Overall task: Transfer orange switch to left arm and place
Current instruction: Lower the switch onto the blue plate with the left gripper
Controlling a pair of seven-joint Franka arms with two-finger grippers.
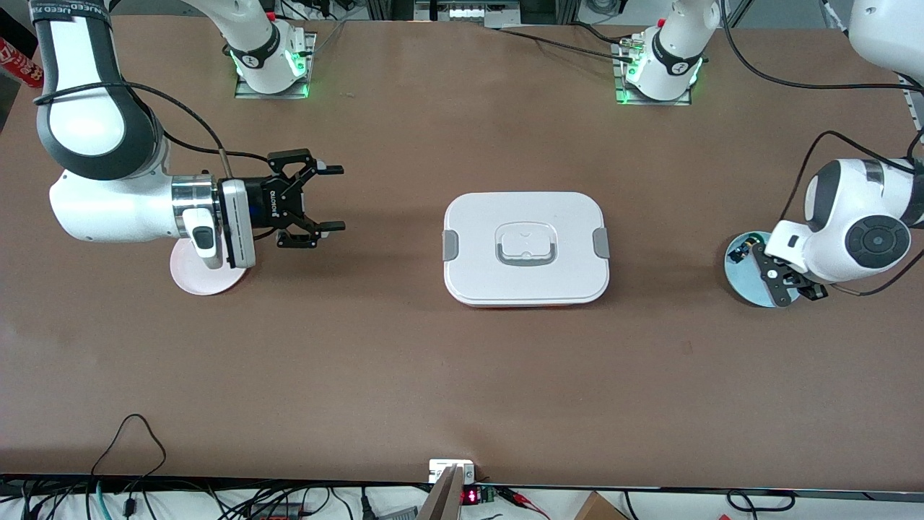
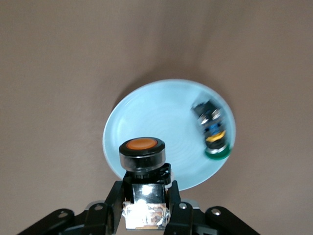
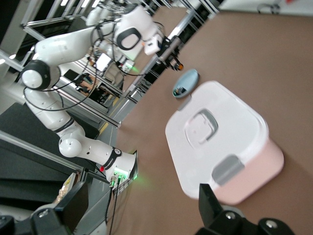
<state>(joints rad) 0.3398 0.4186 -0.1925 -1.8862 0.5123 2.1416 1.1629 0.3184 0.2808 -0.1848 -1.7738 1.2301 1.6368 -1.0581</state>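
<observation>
My left gripper is shut on the orange switch, a black cylinder with its orange cap facing up, and holds it well above a light blue plate. In the front view the left gripper hangs over that plate at the left arm's end of the table; the switch is hidden there. The white box lies closed in the middle of the table. My right gripper is open and empty, held level in the air and pointing at the box.
A black switch with yellow-green and blue parts lies on the blue plate. A pale pink plate sits under the right arm's wrist. The right wrist view shows the left gripper over the blue plate.
</observation>
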